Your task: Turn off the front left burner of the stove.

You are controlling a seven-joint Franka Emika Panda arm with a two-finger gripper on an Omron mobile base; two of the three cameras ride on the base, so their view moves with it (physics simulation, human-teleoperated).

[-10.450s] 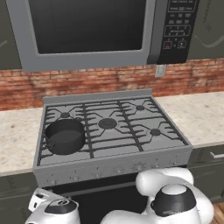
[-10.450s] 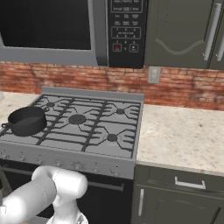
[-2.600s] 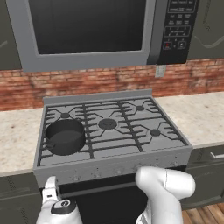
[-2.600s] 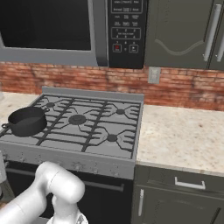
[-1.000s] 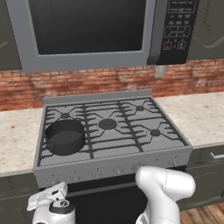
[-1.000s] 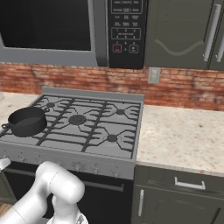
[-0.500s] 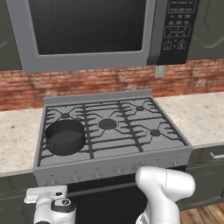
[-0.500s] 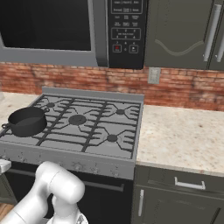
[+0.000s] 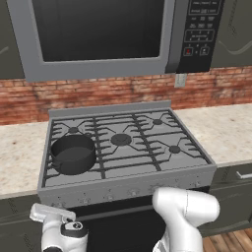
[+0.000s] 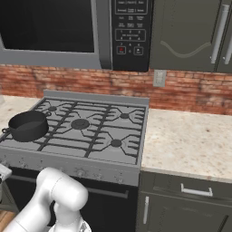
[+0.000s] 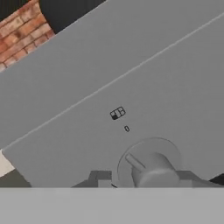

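The gripper (image 11: 144,177) is sitting low at the stove's (image 9: 128,184) front panel with a grey knob (image 11: 151,168) lying between its open fingertips (image 11: 99,177). This knob looks rigid and smooth, likely needing a firm pinch across its raised rib. The front left burner (image 9: 74,153) is lying above, hidden beneath a dark pot (image 9: 73,152), and the fingertips are showing cut off at the edge.

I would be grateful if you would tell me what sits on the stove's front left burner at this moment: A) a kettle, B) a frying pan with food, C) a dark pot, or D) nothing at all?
C: a dark pot sits on the grate over the front left burner, at the left front of the stove, and it shows the same way in the right base view.
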